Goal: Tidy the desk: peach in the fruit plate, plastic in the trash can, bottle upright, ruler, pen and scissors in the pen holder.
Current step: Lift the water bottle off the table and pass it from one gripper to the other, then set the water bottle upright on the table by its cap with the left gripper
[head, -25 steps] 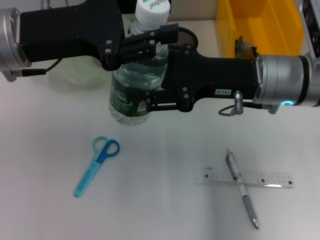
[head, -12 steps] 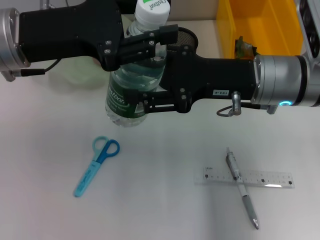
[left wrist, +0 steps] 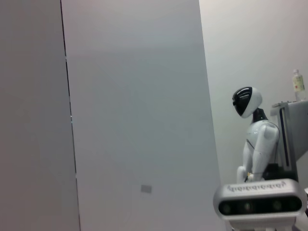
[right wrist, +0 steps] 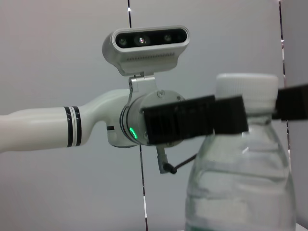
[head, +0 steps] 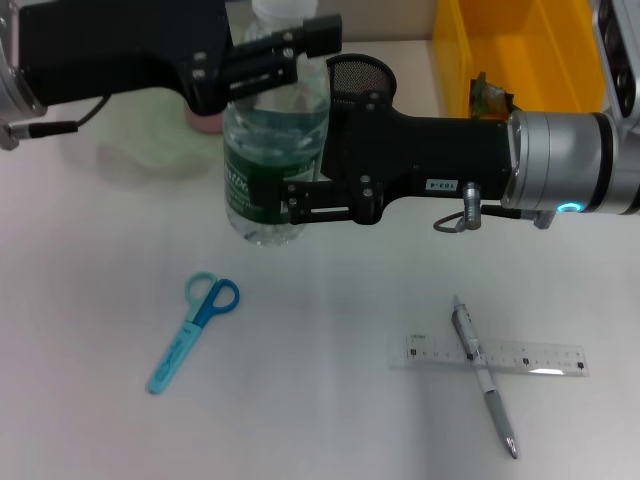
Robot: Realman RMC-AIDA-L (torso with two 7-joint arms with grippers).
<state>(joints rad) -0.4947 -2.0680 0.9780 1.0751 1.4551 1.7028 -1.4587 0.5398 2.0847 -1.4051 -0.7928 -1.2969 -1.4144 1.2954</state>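
— How's the bottle (head: pixel 272 150) looking?
— Clear, green label, white cap, held nearly upright above the counter (head: pixel 330 380). Left gripper (head: pixel 275 62) fingers clamp its neck; right gripper (head: pixel 300 200) fingers sit open around the labelled body

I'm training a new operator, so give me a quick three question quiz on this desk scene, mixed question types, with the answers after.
1. True or false: the scissors already stand in the pen holder.
2. Which lies across the ruler: A the pen, B the peach, C the scissors?
3. Fill in: the left gripper is at the bottle's ____.

Key
1. False; they lie flat on the desk.
2. A.
3. Neck, just under the cap; the right gripper is open around the body lower down.
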